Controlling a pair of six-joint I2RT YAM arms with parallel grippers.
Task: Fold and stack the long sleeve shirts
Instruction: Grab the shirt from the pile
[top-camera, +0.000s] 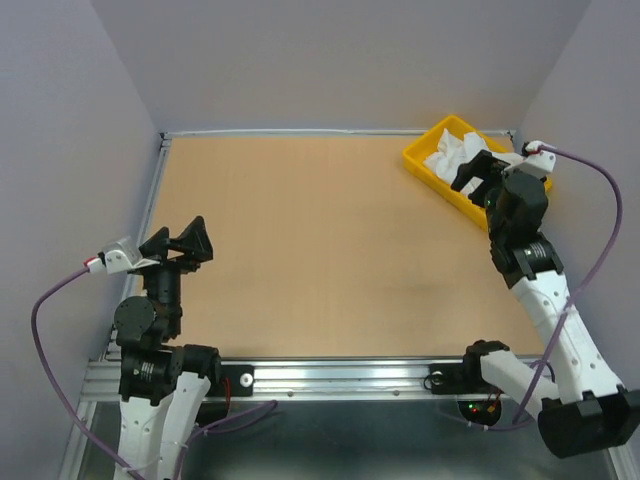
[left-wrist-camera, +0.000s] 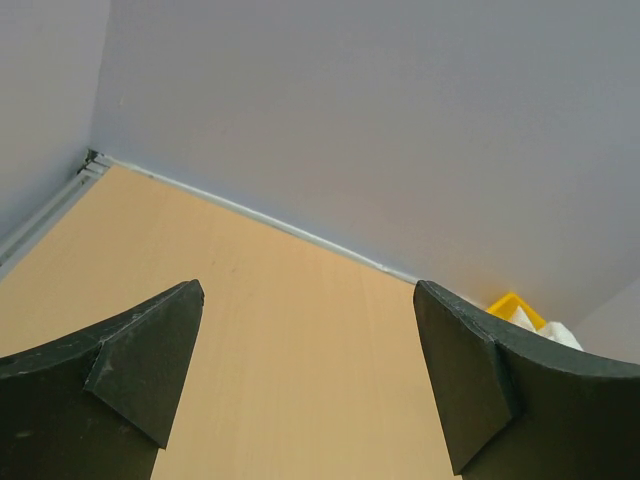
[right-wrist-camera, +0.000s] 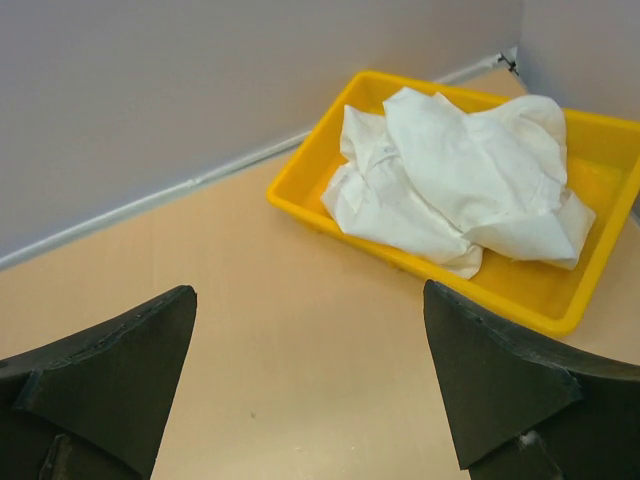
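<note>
nearest, the left end effector (top-camera: 185, 240) hangs wide open and empty over the near left of the worktop (top-camera: 330, 250). the right end effector (right-wrist-camera: 308, 300), also fully spread with nothing held, is far closer to the work. the long sleeve shirts (right-wrist-camera: 450, 180) lie just ahead and slightly right of it, crumpled in the yellow tray (right-wrist-camera: 300, 195) at the far right corner (heap runs along the tray's length; collar direction unreadable).

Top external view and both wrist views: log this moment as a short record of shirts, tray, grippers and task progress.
shirts: white thin-fabric shirts, crumpled heap inside tray, unfolded
tray: yellow rectangular plastic tray, far right table corner
left gripper: open, empty, over near left of light wooden table
right gripper: open, empty, aimed at tray
progress: nothing folded yet
</note>
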